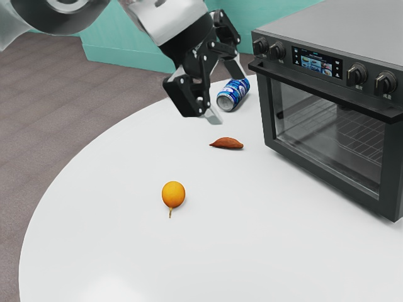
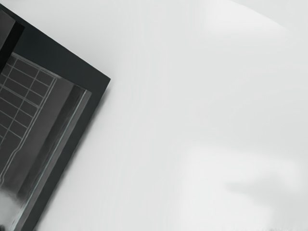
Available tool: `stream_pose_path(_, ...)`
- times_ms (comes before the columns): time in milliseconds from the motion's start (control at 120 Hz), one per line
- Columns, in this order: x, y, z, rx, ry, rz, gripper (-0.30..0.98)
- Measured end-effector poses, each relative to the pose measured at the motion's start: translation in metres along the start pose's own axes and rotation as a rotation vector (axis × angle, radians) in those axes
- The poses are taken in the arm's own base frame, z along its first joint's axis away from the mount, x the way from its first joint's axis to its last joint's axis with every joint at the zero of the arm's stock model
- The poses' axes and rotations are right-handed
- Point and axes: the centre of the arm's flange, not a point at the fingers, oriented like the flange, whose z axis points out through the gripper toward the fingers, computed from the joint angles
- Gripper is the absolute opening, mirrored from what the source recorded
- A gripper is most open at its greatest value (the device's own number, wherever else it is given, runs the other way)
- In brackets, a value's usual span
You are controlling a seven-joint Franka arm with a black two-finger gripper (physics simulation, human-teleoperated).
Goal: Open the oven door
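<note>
Now the black gripper [image 1: 225,92] hangs tilted above the white table [image 1: 113,214], fingers spread wide, gripping nothing! It slants downward, and the oven door [image 1: 315,119] stands closed.

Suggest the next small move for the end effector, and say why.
Probably ease the end effector toward the handle bar: its fingers stand apart, away from the bar, and the oven door is shut.

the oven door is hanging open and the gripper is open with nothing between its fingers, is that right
Not quite: the oven door is shut, as the exterior view shows. The gripper is indeed open, with nothing between its fingers.
</note>
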Motion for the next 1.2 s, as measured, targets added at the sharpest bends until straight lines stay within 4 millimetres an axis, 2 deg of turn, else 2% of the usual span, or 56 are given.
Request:
stream_pose_path(117, -0.006, -0.027, 0.043, -0.013, -0.005, 0.059, 0.66)
stream_pose_path(200, -0.015, -0.048, 0.061, 0.009, -0.017, 0.092, 0.66)
stream_pose_path(367, -0.016, -0.068, 0.065, 0.071, -0.020, 0.173, 0.66)
stream_pose_path(458, -0.013, -0.078, 0.080, 0.088, -0.020, 0.220, 0.66)
stream_pose_path(717, -0.005, -0.099, 0.106, 0.148, -0.015, 0.336, 0.66)
stream_pose_path(883, -0.008, -0.109, 0.127, 0.155, -0.018, 0.380, 0.66)
stream_pose_path(1200, -0.013, -0.132, 0.152, 0.205, -0.009, 0.429, 0.66)
